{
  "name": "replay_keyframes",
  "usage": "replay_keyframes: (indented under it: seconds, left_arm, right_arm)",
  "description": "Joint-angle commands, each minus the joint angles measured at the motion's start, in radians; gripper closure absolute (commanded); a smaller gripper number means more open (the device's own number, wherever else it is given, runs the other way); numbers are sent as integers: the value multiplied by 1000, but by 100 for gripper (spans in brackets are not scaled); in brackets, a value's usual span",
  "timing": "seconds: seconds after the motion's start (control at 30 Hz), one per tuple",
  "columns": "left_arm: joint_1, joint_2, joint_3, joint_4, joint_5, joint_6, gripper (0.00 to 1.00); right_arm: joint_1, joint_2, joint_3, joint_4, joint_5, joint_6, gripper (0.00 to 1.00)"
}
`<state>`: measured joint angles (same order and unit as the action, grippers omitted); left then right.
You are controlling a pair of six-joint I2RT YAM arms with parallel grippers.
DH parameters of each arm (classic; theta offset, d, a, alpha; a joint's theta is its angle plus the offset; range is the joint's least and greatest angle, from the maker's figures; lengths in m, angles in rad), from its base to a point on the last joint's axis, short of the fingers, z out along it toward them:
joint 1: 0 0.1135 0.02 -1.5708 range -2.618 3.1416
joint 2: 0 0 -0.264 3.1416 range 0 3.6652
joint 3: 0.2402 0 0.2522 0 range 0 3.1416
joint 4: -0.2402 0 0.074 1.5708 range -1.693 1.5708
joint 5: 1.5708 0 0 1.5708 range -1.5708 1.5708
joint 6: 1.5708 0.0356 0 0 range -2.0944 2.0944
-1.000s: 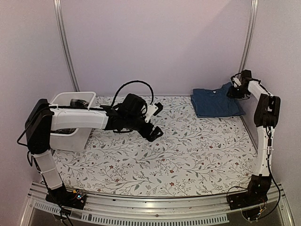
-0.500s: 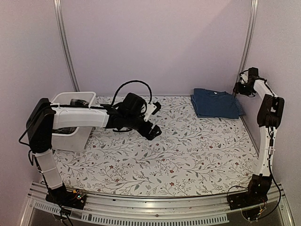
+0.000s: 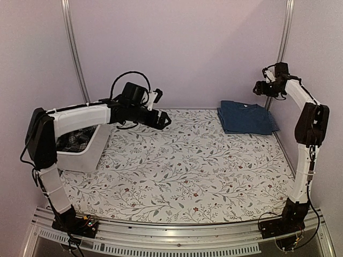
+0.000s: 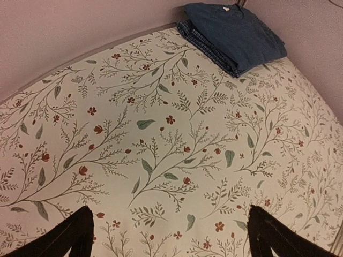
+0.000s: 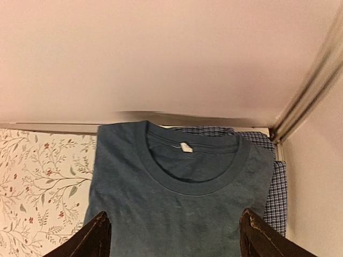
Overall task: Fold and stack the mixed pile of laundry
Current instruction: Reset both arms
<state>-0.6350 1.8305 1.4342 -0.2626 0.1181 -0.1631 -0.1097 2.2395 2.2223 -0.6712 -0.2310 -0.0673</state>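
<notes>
- Right gripper [image 3: 259, 89] is held open above the folded blue T-shirt [image 3: 244, 116], stacked on the checked shirt [image 5: 278, 195] at the far right.
- Left gripper [image 3: 162, 122] is spread open, well apart from both.

plain dark blue cloth t-shirt [image 5: 177, 209], blue-and-white small-check cloth shirt [image 5: 277, 193], and the cream tablecloth [image 4: 161, 107] runs red blooms, grey-green leaves.

The T-shirt [image 3: 244, 116] lies on the button-up shirt [image 5: 277, 187] far right; the tub [image 3: 94, 152] stands left.
</notes>
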Motion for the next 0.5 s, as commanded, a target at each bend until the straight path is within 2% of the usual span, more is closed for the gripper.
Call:
replay_keyframes:
  seconds: [0.0, 0.13, 0.23, 0.33, 0.47]
  left_arm:
    - [113, -72, 120, -110, 64, -71, 0]
    - [186, -103, 180, -203, 21, -92, 0]
    - [208, -146, 158, -237, -17, -77, 0]
    - [209, -207, 58, -240, -40, -82, 0]
    - [185, -306, -175, -221, -18, -110, 0]
  right_arm:
    - [101, -139, -72, 13, 2, 0, 16]
    - [212, -236, -203, 43, -30, 40, 12]
    - [272, -351, -397, 134, -51, 97, 11]
    - [339, -483, -634, 265, -73, 171, 10]
    - [422, -613, -907, 362, -69, 221, 8]
